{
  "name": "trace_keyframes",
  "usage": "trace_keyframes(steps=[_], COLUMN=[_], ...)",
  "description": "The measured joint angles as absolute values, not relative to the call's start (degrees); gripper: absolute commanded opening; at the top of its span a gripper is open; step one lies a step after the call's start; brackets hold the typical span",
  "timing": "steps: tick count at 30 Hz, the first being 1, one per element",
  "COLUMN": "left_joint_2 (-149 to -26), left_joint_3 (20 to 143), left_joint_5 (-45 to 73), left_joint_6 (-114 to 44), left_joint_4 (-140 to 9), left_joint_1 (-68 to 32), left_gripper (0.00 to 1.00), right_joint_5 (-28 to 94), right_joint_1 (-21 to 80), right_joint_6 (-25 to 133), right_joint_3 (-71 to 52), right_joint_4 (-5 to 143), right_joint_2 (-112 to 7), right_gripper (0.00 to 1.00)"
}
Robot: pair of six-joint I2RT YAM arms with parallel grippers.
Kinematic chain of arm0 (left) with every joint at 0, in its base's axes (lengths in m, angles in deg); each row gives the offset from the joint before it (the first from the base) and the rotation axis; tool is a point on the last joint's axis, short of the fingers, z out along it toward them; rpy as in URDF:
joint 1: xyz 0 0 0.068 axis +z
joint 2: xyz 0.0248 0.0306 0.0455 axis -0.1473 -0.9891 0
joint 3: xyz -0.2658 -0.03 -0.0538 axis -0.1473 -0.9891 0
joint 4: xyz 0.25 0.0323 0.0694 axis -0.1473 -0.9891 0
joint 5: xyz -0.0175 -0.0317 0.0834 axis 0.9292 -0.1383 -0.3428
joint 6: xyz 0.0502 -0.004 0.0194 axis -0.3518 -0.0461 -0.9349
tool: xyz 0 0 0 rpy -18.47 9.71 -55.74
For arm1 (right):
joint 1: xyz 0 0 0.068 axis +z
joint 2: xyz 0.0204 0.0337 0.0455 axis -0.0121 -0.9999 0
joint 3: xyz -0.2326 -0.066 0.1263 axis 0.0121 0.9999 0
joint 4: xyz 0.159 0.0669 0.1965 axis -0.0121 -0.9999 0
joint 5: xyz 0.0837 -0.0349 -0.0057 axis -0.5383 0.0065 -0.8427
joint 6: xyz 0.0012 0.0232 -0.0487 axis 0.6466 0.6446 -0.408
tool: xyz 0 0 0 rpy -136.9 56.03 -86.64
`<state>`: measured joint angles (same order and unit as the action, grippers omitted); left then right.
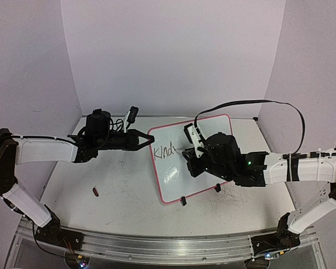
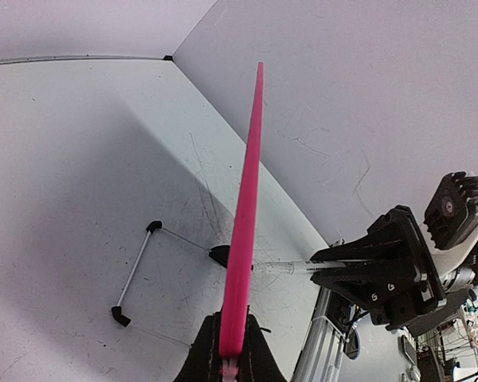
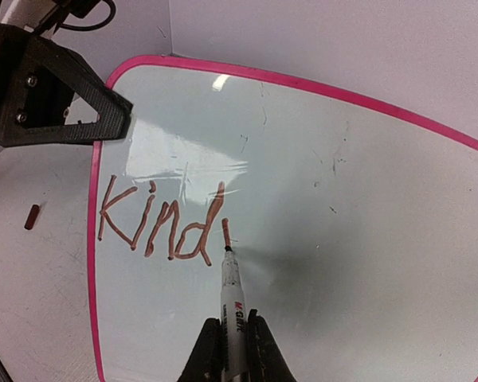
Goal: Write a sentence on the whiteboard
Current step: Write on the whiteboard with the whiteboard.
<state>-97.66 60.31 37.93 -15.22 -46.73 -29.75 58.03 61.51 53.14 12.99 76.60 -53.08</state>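
Observation:
The whiteboard with a pink rim lies tilted at mid table. The sentence reads "Kind" in dark marker, followed by one short fresh stroke. My right gripper is shut on a white marker, whose tip touches the board at the foot of that stroke. From above, the right gripper hovers over the board's middle. My left gripper is shut on the board's left rim. In the left wrist view this rim runs edge-on out of the left gripper.
A small dark red piece lies on the table left of the board. Two black clip feet sit at the board's near edge. A thin wire stand with black ends shows behind the board. White walls enclose the table.

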Motion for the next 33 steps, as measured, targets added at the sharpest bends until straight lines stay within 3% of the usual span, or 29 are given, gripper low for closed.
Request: trace_keyframes(steps=[33], left_joint_2=[-97.7], left_joint_3=[60.3], left_joint_5=[37.8], left_joint_6=[-15.2], left_joint_4=[-46.7], left_joint_1=[-30.1], left_gripper=[0.00], right_joint_5=[59.2], right_joint_1=[61.7], right_joint_6=[53.3], right_joint_3=[12.5], right_joint_4=[77.1], right_joint_2=[-53.1], right_gripper=[0.00])
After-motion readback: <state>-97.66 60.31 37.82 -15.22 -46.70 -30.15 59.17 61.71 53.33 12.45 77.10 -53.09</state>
